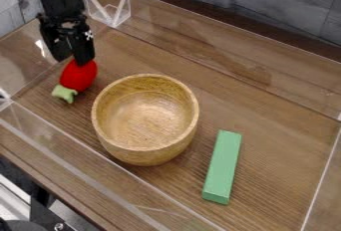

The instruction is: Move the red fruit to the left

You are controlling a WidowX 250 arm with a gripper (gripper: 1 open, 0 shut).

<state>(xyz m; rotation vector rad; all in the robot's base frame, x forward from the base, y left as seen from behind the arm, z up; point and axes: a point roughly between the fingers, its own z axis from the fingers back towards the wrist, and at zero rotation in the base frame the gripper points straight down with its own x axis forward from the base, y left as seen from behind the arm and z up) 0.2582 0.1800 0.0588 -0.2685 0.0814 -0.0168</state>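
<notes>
The gripper (67, 46) hangs directly above the red fruit (79, 74) with its fingers spread and released; nothing is held. The red fruit lies on the desk (266, 86) near the far left corner, its green leaf piece pointing toward the left edge, just beside the rim of the wooden bowl (147, 117).

Risks, as judged from this position:
- The fingertips sit close over the fruit. A sideways withdrawal could clip it and roll it back toward the bowl.
- The round fruit may roll on its own if nudged.

The desk is brown wood grain, enclosed by a clear plastic wall (320, 200). A green block (222, 165) lies near the right front corner. A grey wood-plank wall stands behind.
</notes>
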